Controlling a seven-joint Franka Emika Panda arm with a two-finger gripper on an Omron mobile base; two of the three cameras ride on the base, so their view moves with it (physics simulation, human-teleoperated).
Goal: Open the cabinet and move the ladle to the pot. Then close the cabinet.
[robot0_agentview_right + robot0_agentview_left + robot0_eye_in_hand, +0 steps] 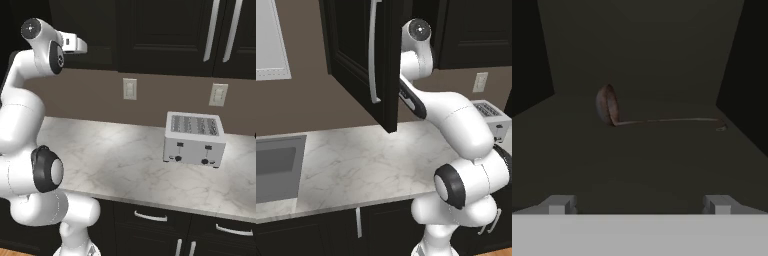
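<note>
With the cabinet door swung wide, the claw sits released and empty inside, fingertips spread, facing the ladle that lies on the cabinet floor, well apart from it.

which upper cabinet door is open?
The cabinet with the long silver bar handle, swung out over the counter beside the arm. The upper doors above the toaster are shut flush.

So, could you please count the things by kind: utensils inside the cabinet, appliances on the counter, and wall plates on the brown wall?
Utensils: 1, the ladle on the shelf of the open cabinet.
Appliances: 1, the toaster.
Wall plates: 2, left plate, right plate.
Total: 4
</note>
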